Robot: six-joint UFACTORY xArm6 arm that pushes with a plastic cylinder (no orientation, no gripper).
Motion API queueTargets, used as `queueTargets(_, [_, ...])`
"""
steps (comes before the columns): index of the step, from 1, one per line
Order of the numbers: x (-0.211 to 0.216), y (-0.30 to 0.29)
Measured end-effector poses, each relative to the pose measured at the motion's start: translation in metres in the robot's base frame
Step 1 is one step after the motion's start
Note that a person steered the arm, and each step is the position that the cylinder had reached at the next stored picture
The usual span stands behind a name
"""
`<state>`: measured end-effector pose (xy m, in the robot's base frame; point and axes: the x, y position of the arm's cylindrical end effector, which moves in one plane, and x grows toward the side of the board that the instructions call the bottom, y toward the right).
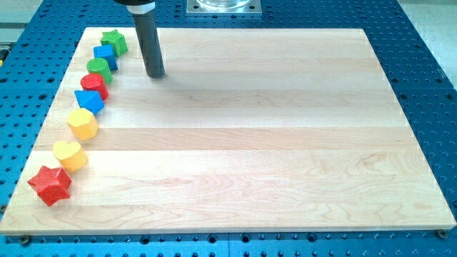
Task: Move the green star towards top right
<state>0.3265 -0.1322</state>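
Green star (pixel 114 41) sits left of my tip (pixel 155 74), rod's top cut off.

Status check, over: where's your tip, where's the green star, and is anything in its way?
My tip on the board, right of the block column, touching nothing. Green star at top left, heading the column. Path toward the view's top right shows no blocks.

You see a pale wooden board (pixel 271 135) on a blue perforated bench (pixel 428 78). 8 blocks line its left edge, top to bottom: green star (pixel 114 41), blue block (pixel 106 56), green block (pixel 99 69), red block (pixel 94 85), blue block (pixel 90 101), yellow block (pixel 83 123), yellow heart (pixel 70 155), red star (pixel 50 185).
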Motion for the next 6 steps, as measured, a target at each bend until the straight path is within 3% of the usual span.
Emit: queueTargets(6, [0.000,-0.014])
